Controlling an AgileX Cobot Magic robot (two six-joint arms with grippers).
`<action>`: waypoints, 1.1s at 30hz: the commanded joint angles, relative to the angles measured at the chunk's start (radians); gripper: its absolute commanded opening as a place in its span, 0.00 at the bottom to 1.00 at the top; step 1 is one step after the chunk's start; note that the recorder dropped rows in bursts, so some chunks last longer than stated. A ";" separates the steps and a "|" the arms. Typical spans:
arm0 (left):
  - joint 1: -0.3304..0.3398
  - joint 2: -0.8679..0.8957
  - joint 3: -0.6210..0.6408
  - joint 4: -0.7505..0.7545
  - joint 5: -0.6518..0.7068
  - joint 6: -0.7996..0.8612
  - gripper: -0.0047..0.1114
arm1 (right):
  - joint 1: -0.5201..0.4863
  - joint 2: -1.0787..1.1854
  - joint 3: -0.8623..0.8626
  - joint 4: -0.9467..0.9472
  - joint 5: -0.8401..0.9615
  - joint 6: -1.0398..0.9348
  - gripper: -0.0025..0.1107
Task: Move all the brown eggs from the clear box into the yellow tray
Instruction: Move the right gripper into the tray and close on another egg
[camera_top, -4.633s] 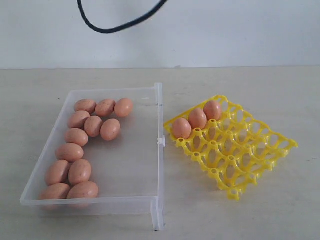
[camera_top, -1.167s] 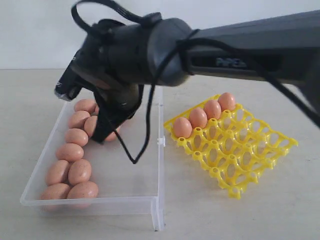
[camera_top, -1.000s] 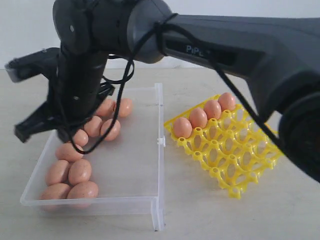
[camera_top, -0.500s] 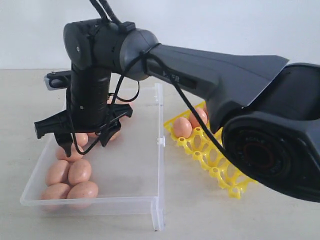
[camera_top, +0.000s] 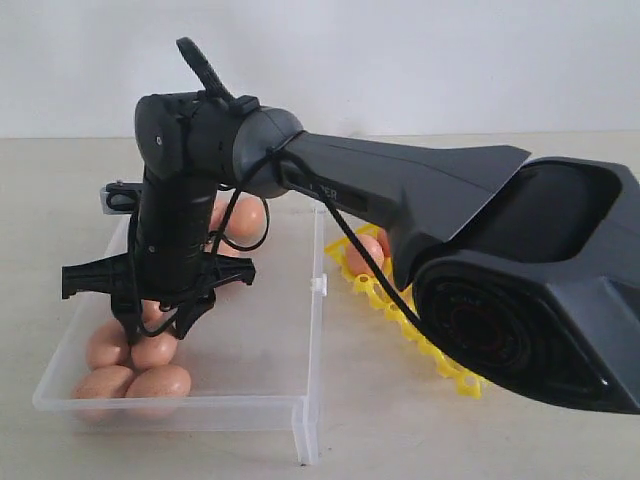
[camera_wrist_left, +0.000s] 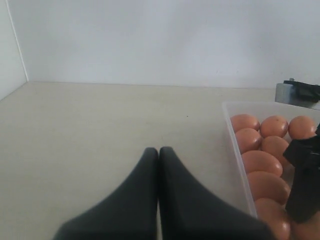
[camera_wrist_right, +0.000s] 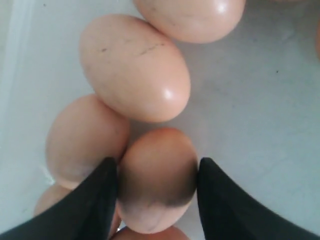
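Several brown eggs (camera_top: 160, 381) lie along the far-left side of the clear box (camera_top: 312, 300). My right gripper (camera_top: 157, 322) points straight down into the box. Its two black fingers (camera_wrist_right: 100, 200) press against both sides of one brown egg (camera_wrist_right: 157, 175), which still rests on the box floor among its neighbours. The yellow tray (camera_top: 372, 290) sits right of the box, mostly hidden behind my right arm, with two eggs (camera_top: 361, 254) showing in it. My left gripper (camera_wrist_left: 159, 151) is shut and empty over bare table beside the box (camera_wrist_left: 235, 150).
My right arm (camera_top: 420, 200) stretches across the tray and the middle of the exterior view. A light wall stands behind the beige table (camera_wrist_left: 100, 120). A grey part of my right gripper sits above the box.
My right gripper has come down lower into the box and its fingers have narrowed slightly onto one egg. The box has slid slightly toward the front left.
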 joint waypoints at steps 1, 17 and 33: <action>-0.003 -0.003 -0.004 -0.005 -0.001 0.001 0.00 | -0.001 -0.003 0.003 -0.030 -0.050 -0.030 0.02; -0.005 -0.003 -0.004 -0.005 -0.001 0.001 0.00 | 0.001 -0.046 0.003 -0.331 0.035 -0.342 0.33; -0.005 -0.003 -0.004 -0.005 -0.001 0.001 0.00 | 0.001 -0.046 0.003 -0.231 -0.096 -0.488 0.54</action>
